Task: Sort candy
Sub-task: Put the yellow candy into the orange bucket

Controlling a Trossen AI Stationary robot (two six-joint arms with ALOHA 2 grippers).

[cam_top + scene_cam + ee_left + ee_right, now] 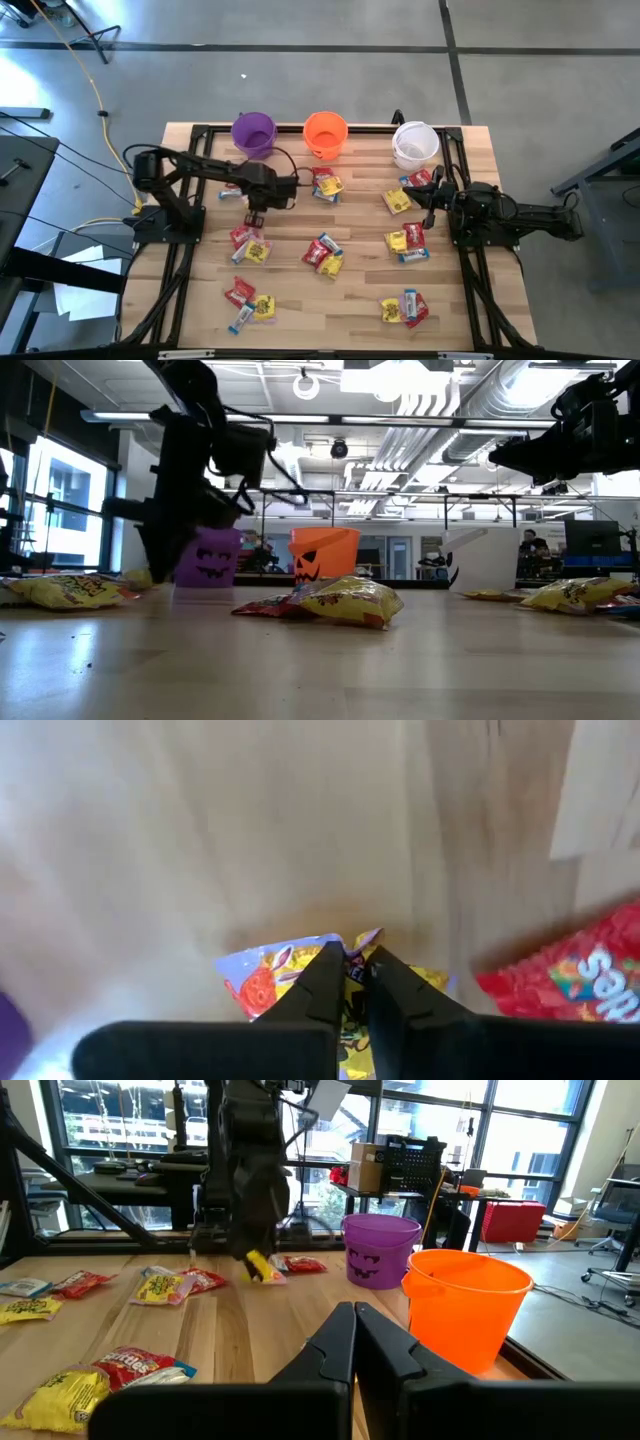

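My left gripper (254, 216) hangs over the left-middle of the table, shut on a yellow packet (262, 1268). Many small red, yellow and blue-and-white sweets lie flat on the wood in heaps (250, 245) (323, 255) (407, 243) (403, 308). A red packet (570, 980) lies right beside the held one. My right gripper (355, 1330) waits shut and touching nothing at the table's right side, near the white bucket (415, 143). My left gripper pinches the yellow packet by its upper edge (352, 952) between the two fingertips, coming from above and pointing down. The packet hangs below the fingers, low over the wood with a shadow under it; whether its lower end still touches the table I cannot tell.
Three small buckets stand in a row along the far edge: purple (254, 132), orange (325, 133) and white. More sweets lie near the orange bucket (325, 185), near the white one (398, 200) and toward the near-left (250, 300). Black frame rails run along the table's sides.
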